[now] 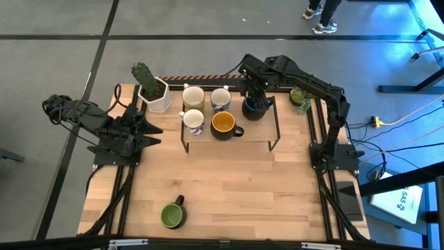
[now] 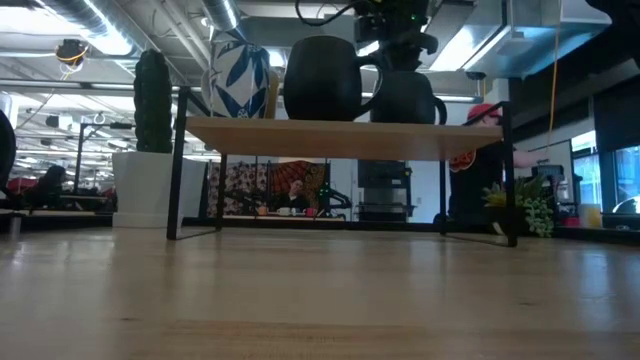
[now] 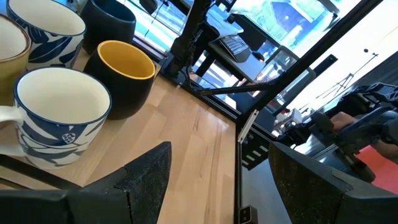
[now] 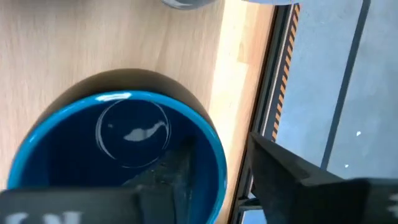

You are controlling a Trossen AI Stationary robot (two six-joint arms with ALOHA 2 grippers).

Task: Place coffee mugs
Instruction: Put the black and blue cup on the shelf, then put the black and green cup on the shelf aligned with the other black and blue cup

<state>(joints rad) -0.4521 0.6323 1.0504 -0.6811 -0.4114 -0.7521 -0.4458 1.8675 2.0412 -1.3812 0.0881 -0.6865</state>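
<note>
Five mugs stand on a low black-framed wooden shelf [image 1: 257, 135]. They are a cream mug [image 1: 193, 96], two white mugs with blue pattern [image 1: 220, 98] [image 1: 193, 121], a dark mug with an orange inside [image 1: 223, 125] and a dark mug with a blue inside [image 1: 255, 107]. My right gripper [image 4: 217, 180] is open and has just let go of the blue-inside mug [image 4: 124, 124]. One finger [image 4: 177, 177] is inside it and the other [image 4: 280, 171] is outside its rim, with a gap showing. A dark mug with a green inside [image 1: 173, 215] rests on the table near the near edge. My left gripper [image 3: 217, 186] waits open at the table's left, pointing toward the shelf.
A white hexagonal pot with a cactus [image 1: 154, 89] stands by the shelf's left end. A small leafy plant [image 1: 300, 97] stands by its right end. Bare wooden table [image 1: 229, 187] lies between the shelf and the near edge. People's feet [image 1: 319, 17] show on the floor beyond the table.
</note>
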